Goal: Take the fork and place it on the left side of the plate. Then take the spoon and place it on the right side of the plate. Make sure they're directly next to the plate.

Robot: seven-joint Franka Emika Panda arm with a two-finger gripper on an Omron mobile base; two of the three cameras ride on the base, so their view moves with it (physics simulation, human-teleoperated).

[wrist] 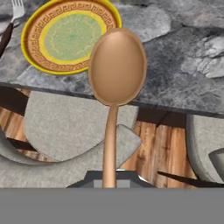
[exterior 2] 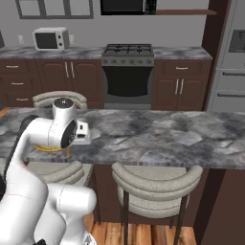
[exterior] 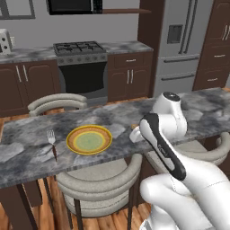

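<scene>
One spoon (wrist: 117, 70) gripped, hand view | fork (exterior: 52, 143) left of plate (exterior: 89, 139)

fork (exterior: 52, 142): flat on counter, just left of plate (exterior: 89, 139) | spoon (wrist: 114, 83): brown, held up, bowl near plate

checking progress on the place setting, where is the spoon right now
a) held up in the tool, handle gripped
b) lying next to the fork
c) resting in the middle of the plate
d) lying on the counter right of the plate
a, since the hand view shows the spoon rising from the tool with its handle gripped and its bowl lifted in front of the plate, while the fork lies left of the plate.
</scene>
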